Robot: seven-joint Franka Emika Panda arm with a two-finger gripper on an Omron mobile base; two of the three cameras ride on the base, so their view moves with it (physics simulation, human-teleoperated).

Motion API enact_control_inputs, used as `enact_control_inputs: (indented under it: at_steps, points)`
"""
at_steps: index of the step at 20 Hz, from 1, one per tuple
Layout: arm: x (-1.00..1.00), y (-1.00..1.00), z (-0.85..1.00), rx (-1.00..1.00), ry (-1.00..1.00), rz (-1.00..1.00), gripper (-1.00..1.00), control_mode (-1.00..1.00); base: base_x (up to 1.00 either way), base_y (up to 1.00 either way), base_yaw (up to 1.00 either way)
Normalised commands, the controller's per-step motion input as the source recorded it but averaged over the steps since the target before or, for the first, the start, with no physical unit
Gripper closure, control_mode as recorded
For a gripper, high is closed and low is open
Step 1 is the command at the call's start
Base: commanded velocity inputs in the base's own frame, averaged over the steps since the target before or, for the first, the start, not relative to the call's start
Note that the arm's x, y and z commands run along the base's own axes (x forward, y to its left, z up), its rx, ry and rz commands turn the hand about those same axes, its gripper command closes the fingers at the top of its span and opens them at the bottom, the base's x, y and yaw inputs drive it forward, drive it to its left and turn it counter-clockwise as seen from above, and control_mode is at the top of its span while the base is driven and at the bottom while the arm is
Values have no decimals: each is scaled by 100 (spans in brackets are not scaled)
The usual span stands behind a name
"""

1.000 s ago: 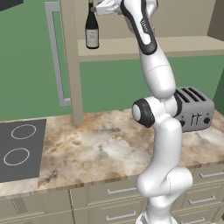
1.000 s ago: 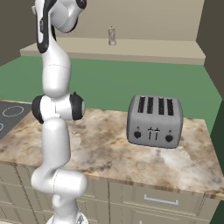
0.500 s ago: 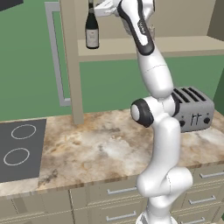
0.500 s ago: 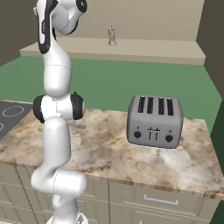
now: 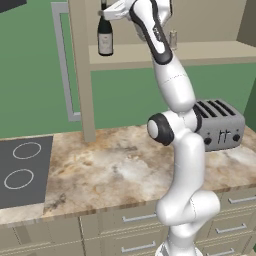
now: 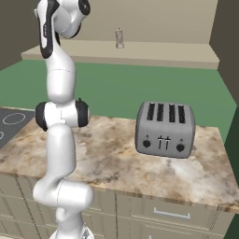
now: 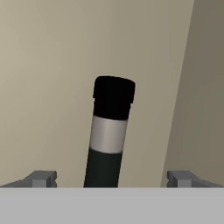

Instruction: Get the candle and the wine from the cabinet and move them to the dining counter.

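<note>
The wine neck stands between the wide-spread jaws, free room on either side. Behind it, the cabinet back wall blocks the way. On the shelf, the candle stands well apart.

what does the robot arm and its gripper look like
A glossy white arm of rounded tubular segments, with dark grey round joint caps and a black band on the upper link. The gripper has two small dark grey, blocky finger tips. No cables are visible.
</note>
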Motion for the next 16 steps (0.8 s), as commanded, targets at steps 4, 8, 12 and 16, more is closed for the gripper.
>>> enact_control_inputs:
  at_steps: [4, 8, 12, 16]
  points:
    - [6, 7, 0, 0, 1, 0, -100, -100, 0, 0, 0]
    - [9, 9, 0, 0, 0, 0, -100, -100, 0, 0, 0]
    - [0, 3, 0, 0, 0, 1, -100, -100, 0, 0, 0]
    - [0, 0, 0, 0, 0, 0, -100, -100, 0, 0, 0]
